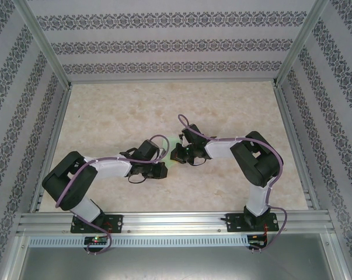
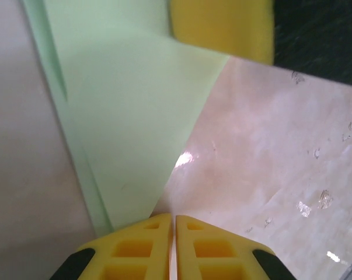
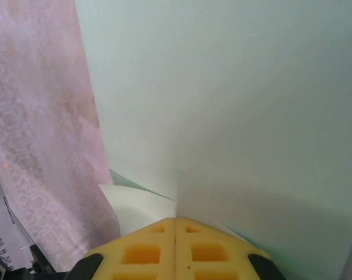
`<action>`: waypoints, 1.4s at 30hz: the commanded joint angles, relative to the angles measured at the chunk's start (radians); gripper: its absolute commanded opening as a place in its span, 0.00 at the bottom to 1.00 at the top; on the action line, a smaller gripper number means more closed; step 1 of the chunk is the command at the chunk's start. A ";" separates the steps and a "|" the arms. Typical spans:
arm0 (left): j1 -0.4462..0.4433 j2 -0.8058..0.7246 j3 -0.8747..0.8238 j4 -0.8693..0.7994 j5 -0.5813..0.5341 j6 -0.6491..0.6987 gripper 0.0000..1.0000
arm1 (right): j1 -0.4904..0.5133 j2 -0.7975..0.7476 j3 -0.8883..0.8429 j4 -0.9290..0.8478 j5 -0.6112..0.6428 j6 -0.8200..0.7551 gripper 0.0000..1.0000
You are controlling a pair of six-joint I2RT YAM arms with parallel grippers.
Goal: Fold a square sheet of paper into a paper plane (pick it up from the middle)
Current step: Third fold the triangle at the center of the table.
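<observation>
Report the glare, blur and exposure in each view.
Top external: even, soft light, sharp throughout. Left wrist: a bright glare spot on the table, with speckle highlights further right; the green paper is slightly soft and the left hand is sharper. Right wrist: the paper washes out nearly white, shadowed just above the right hand.

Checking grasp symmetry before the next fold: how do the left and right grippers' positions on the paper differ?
Left gripper is slightly open at the paper's narrow tapered end; right gripper pinches a broad part that spreads across its camera. From above, left gripper sits nearer the bases, right gripper farther out. Only the right is shut on the paper; both have yellow fingers.
</observation>
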 commanded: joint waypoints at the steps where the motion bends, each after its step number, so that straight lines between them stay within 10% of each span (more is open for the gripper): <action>1: 0.037 -0.020 -0.048 -0.036 0.077 -0.029 0.12 | -0.016 0.027 -0.023 -0.026 0.047 -0.027 0.05; 7: 0.080 -0.121 -0.073 0.135 0.227 -0.098 0.12 | -0.017 0.028 -0.019 -0.021 0.046 -0.021 0.05; 22: 0.110 0.090 0.038 0.141 0.117 -0.099 0.10 | -0.013 0.036 -0.022 -0.009 0.051 -0.009 0.05; 42: 0.134 -0.215 -0.034 -0.076 0.074 -0.065 0.12 | -0.013 0.011 0.012 -0.018 0.028 -0.019 0.06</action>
